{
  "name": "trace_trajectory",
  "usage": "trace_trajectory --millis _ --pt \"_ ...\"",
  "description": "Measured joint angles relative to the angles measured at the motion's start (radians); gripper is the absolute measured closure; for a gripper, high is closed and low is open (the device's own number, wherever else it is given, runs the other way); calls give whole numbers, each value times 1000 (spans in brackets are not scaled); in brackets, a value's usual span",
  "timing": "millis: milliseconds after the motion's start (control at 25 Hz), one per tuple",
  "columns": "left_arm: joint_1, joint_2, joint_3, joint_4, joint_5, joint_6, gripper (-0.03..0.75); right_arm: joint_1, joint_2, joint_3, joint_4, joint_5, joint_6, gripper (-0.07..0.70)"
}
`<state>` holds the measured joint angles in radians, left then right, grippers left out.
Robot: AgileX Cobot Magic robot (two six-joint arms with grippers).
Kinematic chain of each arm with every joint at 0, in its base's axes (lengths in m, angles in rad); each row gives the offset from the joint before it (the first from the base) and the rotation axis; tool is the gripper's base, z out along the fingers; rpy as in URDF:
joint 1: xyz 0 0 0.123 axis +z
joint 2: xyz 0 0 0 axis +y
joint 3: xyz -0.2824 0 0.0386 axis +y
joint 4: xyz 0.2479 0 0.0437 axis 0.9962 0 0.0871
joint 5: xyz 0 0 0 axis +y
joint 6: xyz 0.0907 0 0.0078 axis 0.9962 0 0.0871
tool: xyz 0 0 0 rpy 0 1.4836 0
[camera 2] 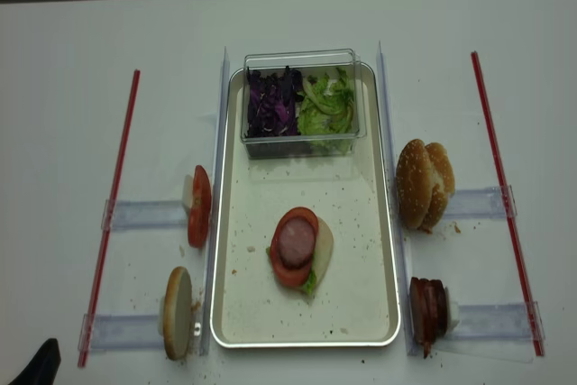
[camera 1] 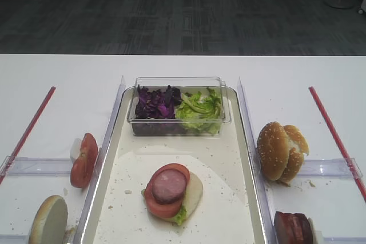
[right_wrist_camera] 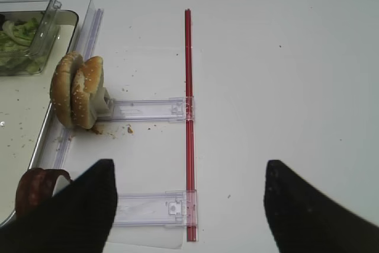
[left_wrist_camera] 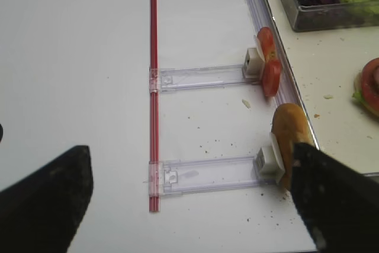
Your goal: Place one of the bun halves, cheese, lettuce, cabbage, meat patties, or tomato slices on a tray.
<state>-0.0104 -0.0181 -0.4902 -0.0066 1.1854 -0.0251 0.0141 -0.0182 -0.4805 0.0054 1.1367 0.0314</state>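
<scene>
On the cream tray [camera 1: 229, 158] lies a stack [camera 1: 170, 191]: bun half, lettuce, tomato slice, with a meat patty [camera 1: 169, 186] on top. Left of the tray stand tomato slices [camera 1: 84, 160] and a bun half [camera 1: 48, 221] in clear holders. To its right stand sesame bun halves [camera 1: 280, 151] and meat patties [camera 1: 293, 228]. Purple cabbage [camera 1: 155, 104] and lettuce [camera 1: 200, 108] fill a clear tub. Cheese is out of view. My right gripper [right_wrist_camera: 189, 202] hangs open over the bare table right of the patties [right_wrist_camera: 35, 188]. My left gripper [left_wrist_camera: 192, 199] is open, empty, beside the bun half [left_wrist_camera: 290, 140].
Red rods [camera 1: 331, 130] [camera 1: 28, 127] with clear slide holders [right_wrist_camera: 148, 109] [left_wrist_camera: 201, 76] flank the tray on both sides. The clear tub [camera 2: 302, 96] sits at the tray's far end. Crumbs speckle the tray and table.
</scene>
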Motion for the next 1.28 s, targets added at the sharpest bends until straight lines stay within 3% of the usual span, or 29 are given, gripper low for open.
trace_trajectory --millis 1000,1280 --pt "0 0 0 0 0 0 97 0 0 0 0 0 0 91" --pt "0 0 0 0 0 0 97 0 0 0 0 0 0 133"
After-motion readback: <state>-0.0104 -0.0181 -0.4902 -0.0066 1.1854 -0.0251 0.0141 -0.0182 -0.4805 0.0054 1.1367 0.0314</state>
